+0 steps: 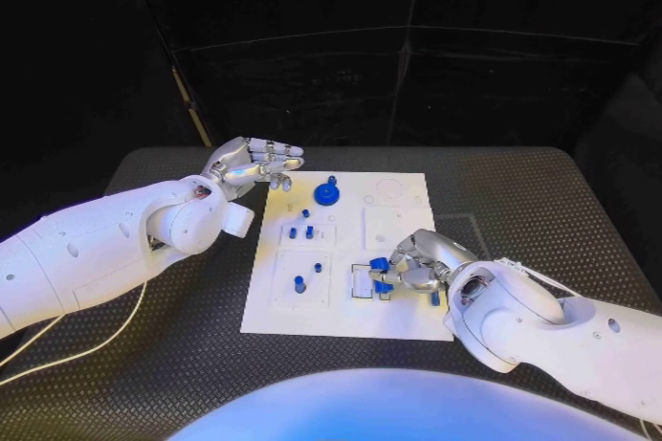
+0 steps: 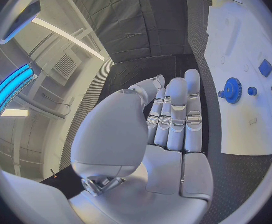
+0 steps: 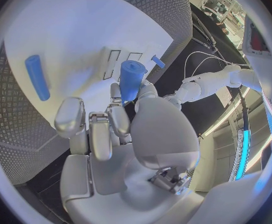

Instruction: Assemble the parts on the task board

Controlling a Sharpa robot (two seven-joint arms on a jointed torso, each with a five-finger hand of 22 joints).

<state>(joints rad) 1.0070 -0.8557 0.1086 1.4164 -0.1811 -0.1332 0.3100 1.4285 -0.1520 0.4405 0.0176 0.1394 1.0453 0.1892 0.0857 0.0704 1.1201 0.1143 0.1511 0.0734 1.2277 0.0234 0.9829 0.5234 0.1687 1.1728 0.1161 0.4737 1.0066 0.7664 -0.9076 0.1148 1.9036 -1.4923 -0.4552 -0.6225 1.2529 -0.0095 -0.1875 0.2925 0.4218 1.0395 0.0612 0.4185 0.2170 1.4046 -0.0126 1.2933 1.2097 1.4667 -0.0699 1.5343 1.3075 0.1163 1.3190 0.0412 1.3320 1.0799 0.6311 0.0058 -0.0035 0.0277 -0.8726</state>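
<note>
The white task board (image 1: 345, 312) lies in the middle of the black table. My right hand (image 1: 418, 262) hovers over its near right part and pinches a blue cylinder (image 3: 131, 79) between thumb and a finger, just above two narrow slots (image 3: 113, 63). A blue bar (image 3: 38, 77) lies flat on the board beside that hand. A blue gear (image 1: 327, 192) stands near the far edge, with small blue pegs (image 1: 301, 232) in the left column. My left hand (image 1: 255, 162) hangs past the board's far left corner, its fingers (image 2: 176, 114) straight, holding nothing.
Bare black matting (image 1: 538, 211) surrounds the board on all sides. A white cable (image 1: 83, 350) runs over the table under my left arm. The gear (image 2: 233, 90) and pegs (image 2: 265, 67) lie on the near side of my left hand.
</note>
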